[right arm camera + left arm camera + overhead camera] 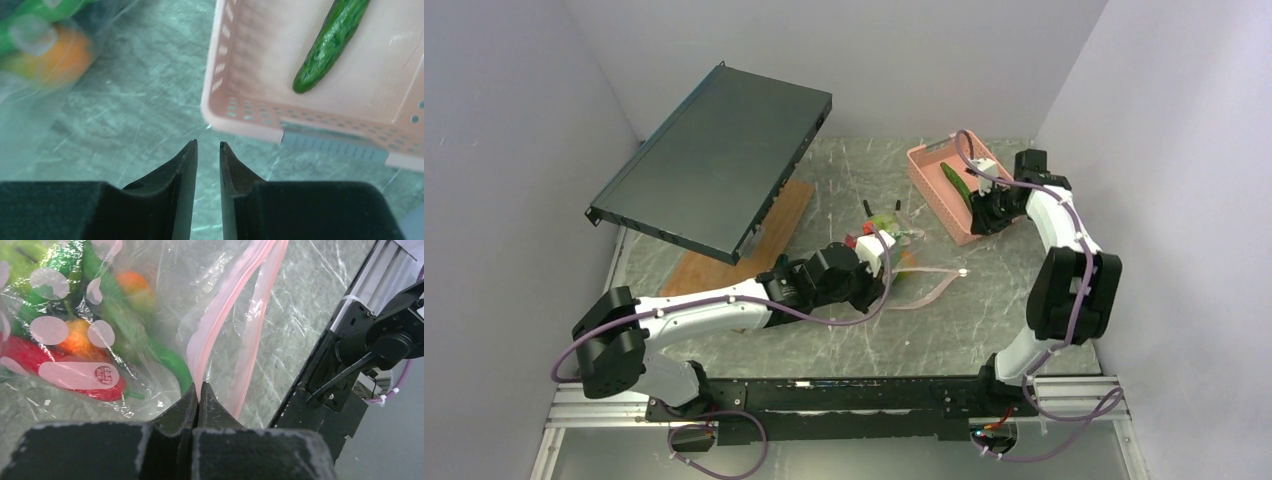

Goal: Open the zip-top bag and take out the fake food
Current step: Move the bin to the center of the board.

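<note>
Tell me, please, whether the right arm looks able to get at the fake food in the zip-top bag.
Probably yes: the right gripper is empty by the pink basket, bare table lies between it and the zip-top bag, and the left gripper pinches the zip strip, mouth parted.

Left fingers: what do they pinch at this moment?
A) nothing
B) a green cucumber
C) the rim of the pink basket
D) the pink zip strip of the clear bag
D: in the left wrist view the left fingers are shut on the pink zip strip of the zip-top bag.
</note>
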Robot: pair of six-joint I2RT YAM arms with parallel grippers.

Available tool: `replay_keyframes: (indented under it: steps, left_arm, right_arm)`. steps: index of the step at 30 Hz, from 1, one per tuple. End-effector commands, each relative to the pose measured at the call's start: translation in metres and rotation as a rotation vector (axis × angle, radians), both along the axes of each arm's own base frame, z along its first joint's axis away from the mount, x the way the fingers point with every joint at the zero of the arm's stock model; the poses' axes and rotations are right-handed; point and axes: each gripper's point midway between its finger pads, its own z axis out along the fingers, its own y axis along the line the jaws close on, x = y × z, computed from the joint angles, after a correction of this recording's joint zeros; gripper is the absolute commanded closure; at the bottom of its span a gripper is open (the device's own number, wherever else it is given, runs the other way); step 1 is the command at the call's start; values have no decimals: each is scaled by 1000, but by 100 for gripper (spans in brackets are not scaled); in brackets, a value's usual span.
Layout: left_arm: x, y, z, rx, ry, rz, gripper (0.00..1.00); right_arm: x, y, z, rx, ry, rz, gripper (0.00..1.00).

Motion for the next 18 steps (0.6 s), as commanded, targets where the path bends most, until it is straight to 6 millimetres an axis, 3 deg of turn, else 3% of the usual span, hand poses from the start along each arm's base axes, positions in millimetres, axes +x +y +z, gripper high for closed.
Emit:
replay_keyframes:
  steps: [1,6,9,12,15,18]
  left_arm:
    - [-7,-12,18,-40,22,17,100]
    - [-10,-24,20,-45,61,28,100]
    - [-6,-31,20,-46,76,36,100]
    - [-3,-40,26,-56,72,35,100]
    - [-1,-48,36,-64,69,23,100]
    - [1,-55,42,-67,67,19,100]
  right_arm:
    - [-25,7,52,51,-96,31,74]
    - [-71,43,130,162,-294,175,64]
    - [-110,69,158,225,-413,299,62]
    - [-154,94,168,256,-547,477,56]
    - [-202,116,155,296,-613,678,57]
    - [-215,125,148,373,-592,673,62]
